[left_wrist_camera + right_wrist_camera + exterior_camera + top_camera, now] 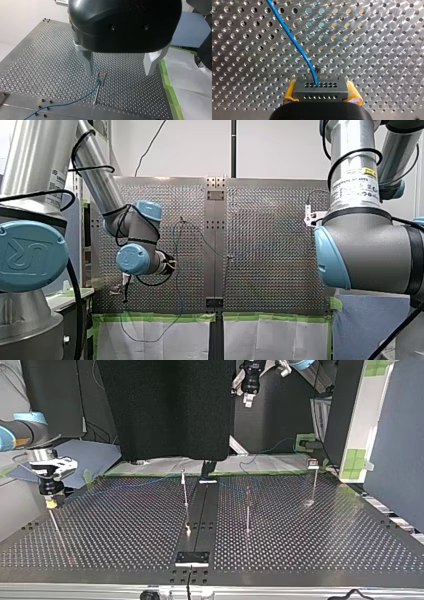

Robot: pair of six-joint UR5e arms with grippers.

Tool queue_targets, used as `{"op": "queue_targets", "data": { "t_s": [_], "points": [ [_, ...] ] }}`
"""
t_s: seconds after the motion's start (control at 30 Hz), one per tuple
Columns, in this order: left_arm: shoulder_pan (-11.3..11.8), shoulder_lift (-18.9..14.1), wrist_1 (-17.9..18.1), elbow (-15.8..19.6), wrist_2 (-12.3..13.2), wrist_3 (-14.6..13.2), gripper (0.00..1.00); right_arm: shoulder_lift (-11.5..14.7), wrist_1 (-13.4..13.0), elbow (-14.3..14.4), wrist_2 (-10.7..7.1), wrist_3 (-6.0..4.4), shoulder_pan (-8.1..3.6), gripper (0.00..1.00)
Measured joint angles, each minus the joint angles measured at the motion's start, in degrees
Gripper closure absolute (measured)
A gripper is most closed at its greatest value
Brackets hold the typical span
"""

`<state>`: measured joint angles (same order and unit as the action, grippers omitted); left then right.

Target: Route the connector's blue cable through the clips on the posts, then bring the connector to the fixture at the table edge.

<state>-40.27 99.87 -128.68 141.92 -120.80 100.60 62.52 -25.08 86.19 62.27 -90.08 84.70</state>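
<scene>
Here, my right claw (322, 93) is closed on the grey connector (320, 88). Its yellow pads (290, 92) press the connector's two short ends, low over the perforated tabletop (377, 50). The blue cable (294, 41) leaves the connector's upper row of holes and curves away across the tabletop. In the top view my right claw stands near the tabletop's left edge. My left claw (120, 68) is spread wide and holds nothing; its pale fingers (88, 62) hang above a thin post (98, 91) topped by a small clip (101, 74). The cable rises beside that post to the clip; whether it sits inside the clip cannot be told. Both fingers are clear of post and cable.
</scene>
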Motion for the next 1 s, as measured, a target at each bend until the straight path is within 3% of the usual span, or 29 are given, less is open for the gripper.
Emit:
{"op": "queue_targets", "data": {
  "t_s": [1.0],
  "points": [
    [0.0, 0.0, 0.0, 0.0, 0.0, 0.0, 0.0, -0.3, -0.6, 0.0, -0.74, -0.26, 0.17, 0.98]
  ]
}}
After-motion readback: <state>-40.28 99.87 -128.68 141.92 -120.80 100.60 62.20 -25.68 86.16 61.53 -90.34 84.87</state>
